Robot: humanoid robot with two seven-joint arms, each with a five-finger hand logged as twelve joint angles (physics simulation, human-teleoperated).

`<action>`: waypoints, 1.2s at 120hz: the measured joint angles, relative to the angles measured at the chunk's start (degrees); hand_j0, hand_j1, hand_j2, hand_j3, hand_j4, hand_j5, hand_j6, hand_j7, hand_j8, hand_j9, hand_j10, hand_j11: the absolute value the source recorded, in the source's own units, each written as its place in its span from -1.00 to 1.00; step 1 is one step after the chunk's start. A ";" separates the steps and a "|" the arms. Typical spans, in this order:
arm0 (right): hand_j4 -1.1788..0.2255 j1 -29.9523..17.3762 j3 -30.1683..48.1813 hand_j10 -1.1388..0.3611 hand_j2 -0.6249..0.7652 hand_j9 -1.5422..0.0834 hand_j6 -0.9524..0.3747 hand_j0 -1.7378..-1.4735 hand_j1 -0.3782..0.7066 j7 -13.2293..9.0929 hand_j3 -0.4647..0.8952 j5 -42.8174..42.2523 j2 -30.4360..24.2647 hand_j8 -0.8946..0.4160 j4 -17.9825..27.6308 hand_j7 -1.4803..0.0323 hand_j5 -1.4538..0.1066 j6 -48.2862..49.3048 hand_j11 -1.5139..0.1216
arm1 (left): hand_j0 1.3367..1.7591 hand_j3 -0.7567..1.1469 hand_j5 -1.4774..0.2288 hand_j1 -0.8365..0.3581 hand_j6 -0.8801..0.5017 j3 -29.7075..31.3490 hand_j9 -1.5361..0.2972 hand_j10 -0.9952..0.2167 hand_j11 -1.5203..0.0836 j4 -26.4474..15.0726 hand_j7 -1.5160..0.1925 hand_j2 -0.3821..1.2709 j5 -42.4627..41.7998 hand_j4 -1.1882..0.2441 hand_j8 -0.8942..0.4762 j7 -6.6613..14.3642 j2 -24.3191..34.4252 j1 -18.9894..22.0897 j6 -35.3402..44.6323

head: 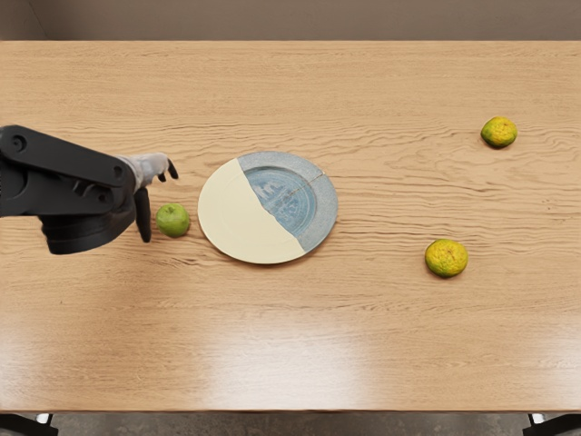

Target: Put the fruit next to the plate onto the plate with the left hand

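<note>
The near edge of the pale wooden table [290,345] runs along the bottom, with a broad bare strip of wood before anything stands on it; to the right lies a yellow-orange round fruit [446,257], well apart from the work. Further in, the small round green fruit [172,219] sits on the wood just beside the left rim of the round plate, half cream and half blue-grey [227,213], not on it; so, as I judge, nothing of the task is done. The left hand [145,186] hovers just left of the green fruit, fingers spread, holding nothing; grasp, lift and a short carry rightward over the rim remain. A second yellow-orange fruit [498,132] lies far right, near the back edge.
</note>
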 joint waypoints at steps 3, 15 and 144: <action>0.64 0.00 0.00 0.48 -0.11 0.86 0.40 -0.40 -0.89 0.00 -0.32 0.00 0.00 0.33 0.00 0.91 0.82 0.00 0.81 | 0.52 -0.20 0.35 0.48 -0.09 0.03 0.32 0.23 0.49 0.00 0.39 -0.48 -0.04 0.31 -0.06 0.27 -0.14 0.00 0.60; 0.64 0.00 0.00 0.48 -0.11 0.86 0.40 -0.40 -0.89 0.00 -0.32 0.00 0.00 0.33 0.00 0.91 0.82 0.00 0.81 | 0.52 -0.20 0.35 0.48 -0.09 0.11 0.32 0.22 0.48 0.02 0.39 -0.48 -0.14 0.30 -0.07 1.37 -1.61 0.63 2.73; 0.64 0.03 0.00 0.48 -0.11 0.86 0.40 -0.40 -0.89 0.00 -0.32 0.00 0.00 0.33 0.00 0.91 0.82 0.00 0.81 | 0.52 -0.20 0.30 0.41 -0.14 -0.97 0.27 0.17 0.43 7.25 0.34 -0.47 -3.12 0.26 -0.11 2.71 -10.86 9.52 9.67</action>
